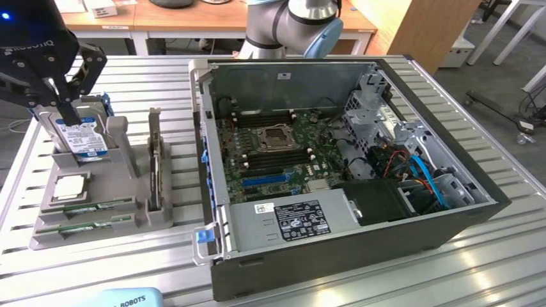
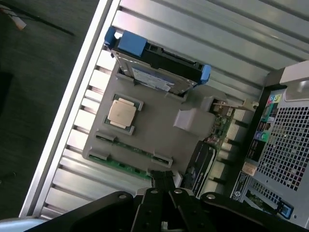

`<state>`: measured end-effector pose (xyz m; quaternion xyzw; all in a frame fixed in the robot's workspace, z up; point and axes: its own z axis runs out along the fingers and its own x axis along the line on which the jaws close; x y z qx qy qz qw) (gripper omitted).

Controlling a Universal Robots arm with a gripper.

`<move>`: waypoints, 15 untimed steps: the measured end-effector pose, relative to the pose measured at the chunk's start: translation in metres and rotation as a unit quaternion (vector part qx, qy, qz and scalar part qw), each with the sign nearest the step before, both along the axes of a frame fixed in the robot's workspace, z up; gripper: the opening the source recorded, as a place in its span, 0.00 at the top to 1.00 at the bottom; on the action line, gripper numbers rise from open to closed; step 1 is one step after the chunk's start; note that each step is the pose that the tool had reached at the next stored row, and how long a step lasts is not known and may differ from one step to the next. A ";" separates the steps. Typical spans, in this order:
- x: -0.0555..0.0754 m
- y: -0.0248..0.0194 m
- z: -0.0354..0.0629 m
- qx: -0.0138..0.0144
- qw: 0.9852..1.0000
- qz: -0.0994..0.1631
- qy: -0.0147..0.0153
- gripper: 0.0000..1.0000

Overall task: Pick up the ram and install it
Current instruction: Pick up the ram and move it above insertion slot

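Note:
Two ram sticks, thin green boards, lie side by side in slots at the near end of a grey holder [image 1: 51,240]: one ram [image 1: 88,208] and the other [image 1: 81,225]. The wrist view shows them as ram [image 2: 129,148] and a second stick [image 2: 120,166]. My gripper [image 1: 73,115] hangs at the exterior view's left, above the holder's far end and in front of the upright hard drive [image 1: 81,137]. Its fingers are shut with nothing between them. In the wrist view the gripper [image 2: 164,186] sits over the holder's edge near the sticks.
The holder also carries a square silver processor [image 1: 70,187] and an upright card [image 1: 155,166]. An open computer case [image 1: 477,211] lies to the exterior view's right, its motherboard [image 1: 256,176] exposed. The slatted metal table [image 1: 111,268] runs beneath everything.

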<state>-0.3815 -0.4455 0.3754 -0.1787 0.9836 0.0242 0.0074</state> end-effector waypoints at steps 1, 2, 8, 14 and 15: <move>0.000 0.0000 -0.0001 0.000 1.000 0.007 0.000 0.90; 0.000 0.0000 -0.0002 0.000 1.000 0.014 0.000 0.90; 0.000 0.0000 -0.0006 0.000 0.998 0.057 0.000 0.90; 0.000 0.0000 -0.0009 0.000 0.994 0.108 0.000 0.90; 0.000 0.0000 -0.0010 0.000 0.993 0.116 0.000 0.90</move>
